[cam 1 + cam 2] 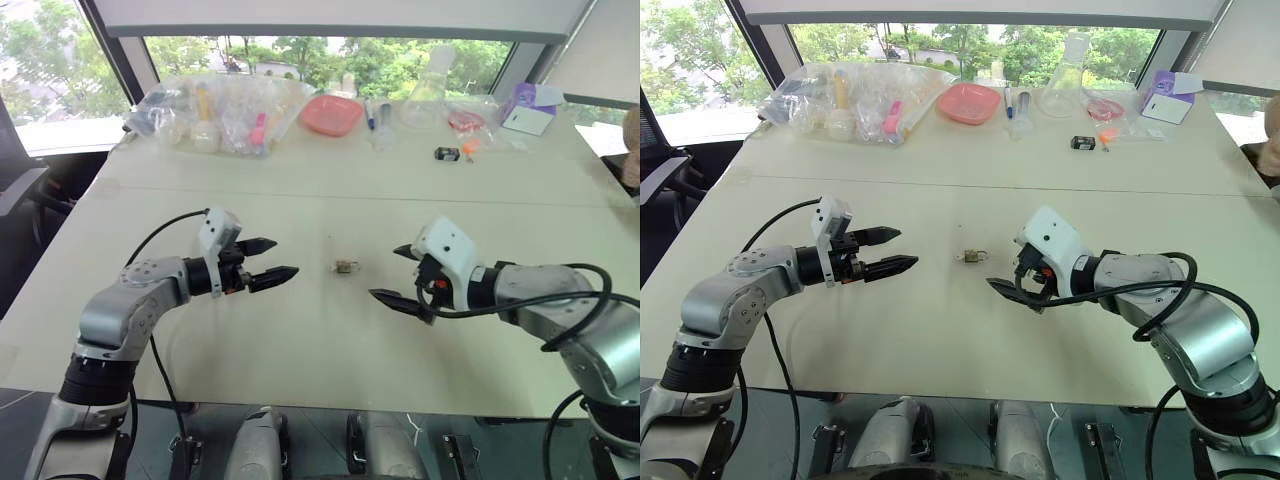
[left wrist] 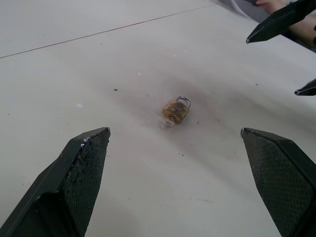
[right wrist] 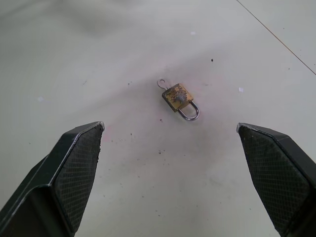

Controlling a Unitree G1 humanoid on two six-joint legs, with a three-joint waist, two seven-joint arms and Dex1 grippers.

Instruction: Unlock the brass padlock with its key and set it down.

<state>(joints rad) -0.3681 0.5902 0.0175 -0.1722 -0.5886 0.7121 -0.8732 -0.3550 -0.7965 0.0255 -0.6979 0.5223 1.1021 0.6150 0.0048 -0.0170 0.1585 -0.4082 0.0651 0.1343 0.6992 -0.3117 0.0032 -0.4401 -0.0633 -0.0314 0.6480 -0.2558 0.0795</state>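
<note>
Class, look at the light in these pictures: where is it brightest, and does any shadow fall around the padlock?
Left eye view: daylight through the windows behind washes out the far table edge. Left wrist view: a soft dark patch surrounds the brass padlock; the nearest claw fingers look sharp. Right wrist view: even light, faint shadow beside the padlock.

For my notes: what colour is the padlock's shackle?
Silvery grey, on the brass padlock. It shows best in the right wrist view.
</note>
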